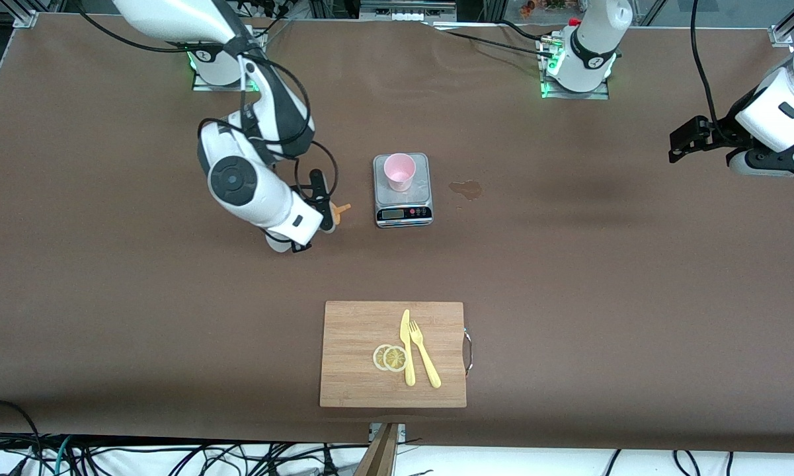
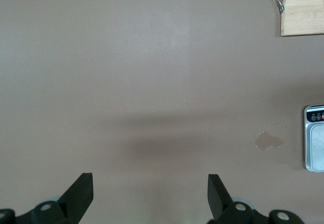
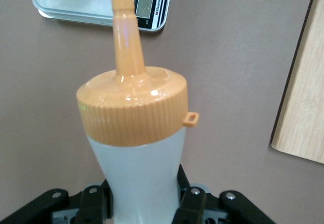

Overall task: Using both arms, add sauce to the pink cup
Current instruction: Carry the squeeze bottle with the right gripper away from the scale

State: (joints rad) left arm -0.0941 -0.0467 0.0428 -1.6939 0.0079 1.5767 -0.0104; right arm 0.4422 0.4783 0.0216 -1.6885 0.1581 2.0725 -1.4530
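The sauce bottle point(image 3: 143, 158), whitish with an orange cap point(image 3: 132, 113) and nozzle, is clamped in my right gripper point(image 3: 144, 203). In the front view this gripper point(image 1: 322, 213) is low over the table beside the grey scale point(image 1: 403, 210), on the right arm's side. The bottle's nozzle point(image 1: 341, 209) is tilted toward the scale. The pink cup point(image 1: 400, 171) stands upright on the scale's plate. My left gripper point(image 1: 691, 139) hangs open and empty over the left arm's end of the table, its fingers point(image 2: 81, 193) wide apart above bare brown surface.
A small wet stain point(image 1: 466, 190) lies on the table beside the scale, toward the left arm's end. A wooden cutting board point(image 1: 357, 330) nearer the front camera carries two lemon slices point(image 1: 390, 357), a yellow knife point(image 1: 406, 350) and a fork point(image 1: 424, 360).
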